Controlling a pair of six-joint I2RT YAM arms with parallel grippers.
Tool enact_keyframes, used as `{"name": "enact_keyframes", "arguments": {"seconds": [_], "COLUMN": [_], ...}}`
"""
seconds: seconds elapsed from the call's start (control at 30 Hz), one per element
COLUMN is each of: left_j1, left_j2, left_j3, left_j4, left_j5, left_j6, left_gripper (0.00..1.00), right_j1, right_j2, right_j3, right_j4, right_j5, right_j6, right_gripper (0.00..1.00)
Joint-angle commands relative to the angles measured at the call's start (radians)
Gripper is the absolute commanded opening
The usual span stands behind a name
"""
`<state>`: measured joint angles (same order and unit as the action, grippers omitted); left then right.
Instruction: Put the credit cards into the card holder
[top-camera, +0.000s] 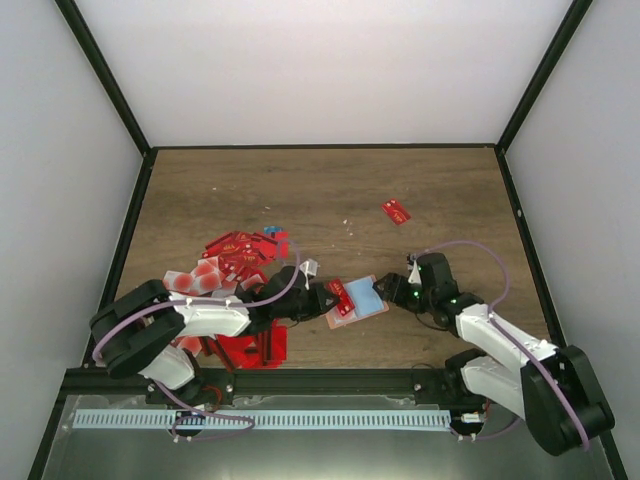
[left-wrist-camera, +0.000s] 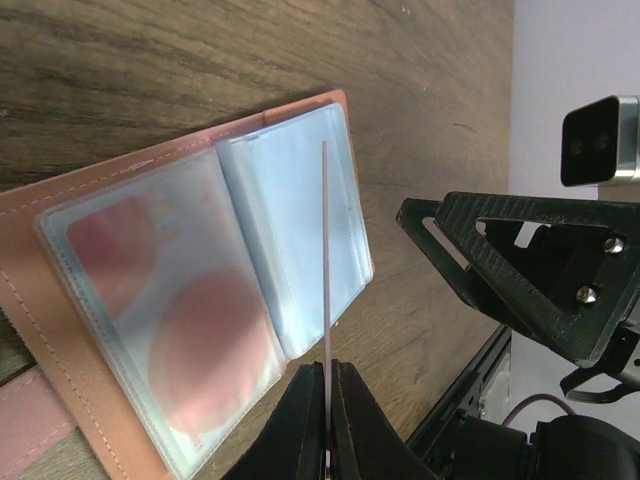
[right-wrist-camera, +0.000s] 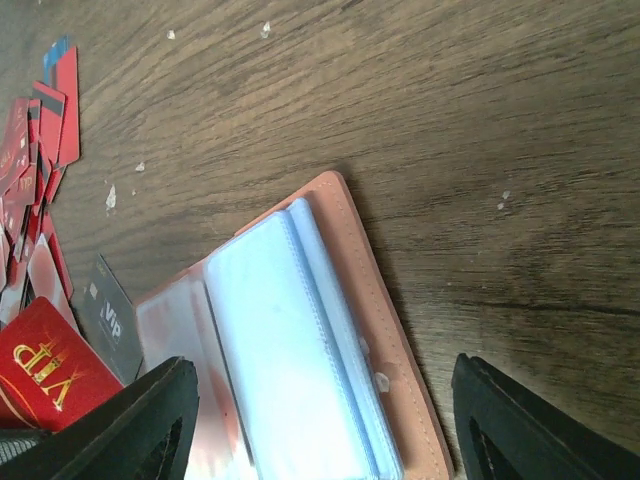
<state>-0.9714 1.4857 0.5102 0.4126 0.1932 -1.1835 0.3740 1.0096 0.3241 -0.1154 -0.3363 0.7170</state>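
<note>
Top view: the card holder (top-camera: 365, 300) lies open on the tabletop (top-camera: 330, 190) between the 2 arms, blue sleeves up. The left claw (top-camera: 322, 297) is at its left edge, clamped on 1 red card (top-camera: 341, 296). The right claw (top-camera: 398, 291) sits at its right edge. The pile of credit cards (top-camera: 238, 255) lies to the left, and 1 stray card (top-camera: 396, 211) lies well apart, further back.

Left wrist: the red card (left-wrist-camera: 324, 250) shows edge-on, pinched between the closed fingers (left-wrist-camera: 300, 420). Its far end reaches over the blue sleeves (left-wrist-camera: 290, 210), and I cannot see it inside any pocket.

Right wrist: the right claw (right-wrist-camera: 325, 368) is spread wide and grips nothing, with 1 finger on either side of the card holder (right-wrist-camera: 300, 340). I cannot tell whether it presses on the holder. The red card (right-wrist-camera: 45, 370), its face reading VIP, shows at the holder's left side, beside a dark grey card (right-wrist-camera: 108, 315).

The risk, as I judge it, is a missed pocket mouth. The card would then skid across the slick plastic or shove the holder along the tabletop, since nothing visibly pins it. The loose sleeves could also fold over. With so short a pinch, the card might pivot in the claw when it meets resistance.
</note>
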Motion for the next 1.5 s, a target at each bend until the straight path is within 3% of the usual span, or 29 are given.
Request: {"name": "enact_keyframes", "arguments": {"seconds": [0.0, 0.37, 0.9, 1.47], "left_j1": [-0.007, -0.01, -0.011, -0.011], "left_j2": [0.051, 0.121, 0.233, 0.24], "left_j3": [0.009, 0.015, -0.009, -0.062], "left_j4": [0.085, 0.107, 0.322, 0.337], "left_j5": [0.024, 0.002, 0.038, 0.038], "left_j6": [-0.041, -0.065, -0.135, -0.221], "left_gripper": [0.04, 0.04, 0.04, 0.04], "right_j1": [-0.012, -0.012, -0.012, -0.011], "right_j2": [0.031, 0.078, 0.12, 0.074], "right_j3": [-0.008, -0.023, -0.07, -0.102], "right_j4": [0.05, 0.093, 0.15, 0.142], "right_j5": [0.017, -0.005, -0.124, -0.174], "right_j6": [0.003, 0.005, 0.012, 0.038], "right_gripper": [0.71, 0.72, 0.7, 0.68]}}
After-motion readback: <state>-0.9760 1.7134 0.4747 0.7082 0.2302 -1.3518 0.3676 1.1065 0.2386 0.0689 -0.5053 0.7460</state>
